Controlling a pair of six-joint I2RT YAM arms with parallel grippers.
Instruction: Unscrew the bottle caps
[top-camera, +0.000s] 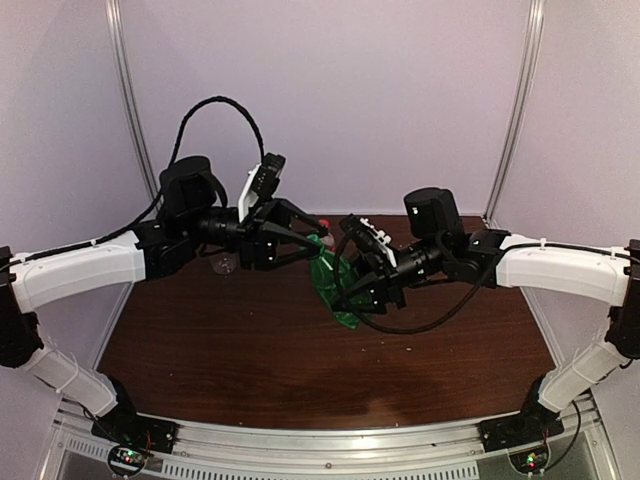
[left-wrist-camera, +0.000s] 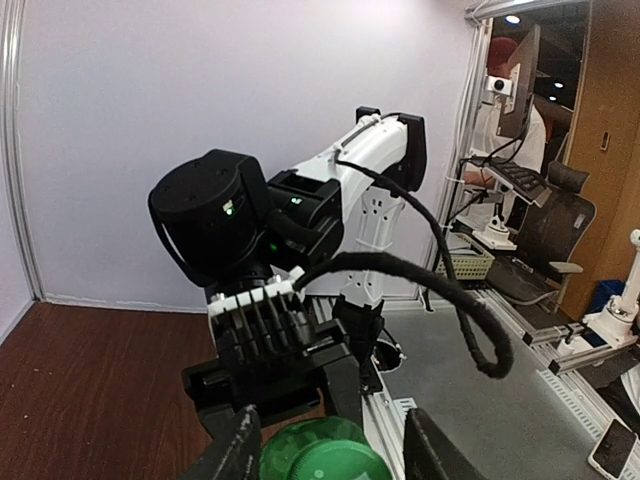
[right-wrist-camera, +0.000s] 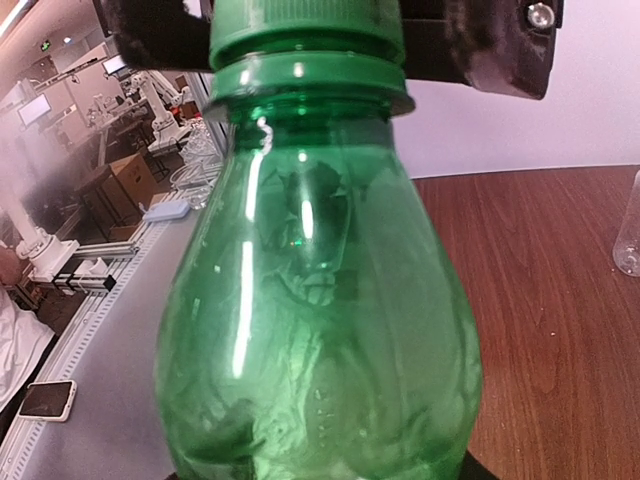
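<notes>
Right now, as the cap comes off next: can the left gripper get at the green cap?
Probably yes: the left gripper straddles the green cap, nothing between, while the right gripper holds the green bottle.

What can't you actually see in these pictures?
- Top view: the left gripper mostly hides the green cap; whether it's loosened is unclear.
- Right wrist view: the green bottle fills the frame, hiding the fingers of the right gripper; the bottle's base is cut off.
- Clear bottle: cut by that view's right edge, half behind the left arm from above.
</notes>
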